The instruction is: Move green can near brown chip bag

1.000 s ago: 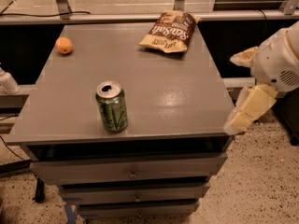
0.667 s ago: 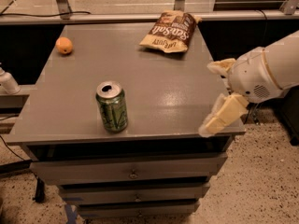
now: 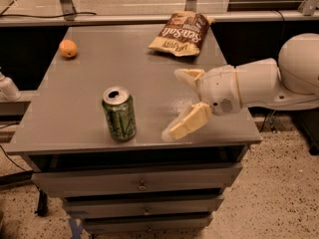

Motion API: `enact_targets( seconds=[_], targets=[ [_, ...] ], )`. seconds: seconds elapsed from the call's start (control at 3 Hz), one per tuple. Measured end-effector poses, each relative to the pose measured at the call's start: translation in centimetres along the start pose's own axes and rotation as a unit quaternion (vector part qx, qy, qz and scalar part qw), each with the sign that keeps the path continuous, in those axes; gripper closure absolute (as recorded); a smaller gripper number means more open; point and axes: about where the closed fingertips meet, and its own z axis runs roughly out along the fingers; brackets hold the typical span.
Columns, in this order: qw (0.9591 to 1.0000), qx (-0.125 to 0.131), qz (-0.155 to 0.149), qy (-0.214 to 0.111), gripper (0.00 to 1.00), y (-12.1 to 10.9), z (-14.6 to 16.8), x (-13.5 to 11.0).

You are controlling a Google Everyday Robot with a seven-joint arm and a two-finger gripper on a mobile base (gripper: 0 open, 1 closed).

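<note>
The green can (image 3: 119,114) stands upright near the front edge of the grey cabinet top (image 3: 84,78), with pale jagged markings and a silver top. The brown chip bag (image 3: 181,33) lies flat at the back of the top, its cream-yellow band toward the front. My gripper (image 3: 172,103) comes in from the right over the top, to the right of the can and apart from it. Its two cream fingers (image 3: 185,123) are spread wide and hold nothing.
An orange (image 3: 68,49) lies at the back left of the top. The cabinet has drawers (image 3: 139,183) below its front edge. A dark gap and a metal rail (image 3: 124,18) run behind it. A white object (image 3: 7,87) sits at the left.
My gripper has moved left from beyond the cabinet's right edge to over the top, closer to the can. The can, bag and orange have not moved.
</note>
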Motion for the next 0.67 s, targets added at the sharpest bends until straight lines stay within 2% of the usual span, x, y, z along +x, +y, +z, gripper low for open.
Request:
enact_targets(
  seconds=[0.33, 0.67],
  targets=[
    [1.0, 0.0, 0.0, 0.001, 0.0, 0.0, 0.0, 0.0],
    [0.9994, 0.011, -0.01, -0.032, 0.0, 0.0, 1.3, -0.6]
  ],
)
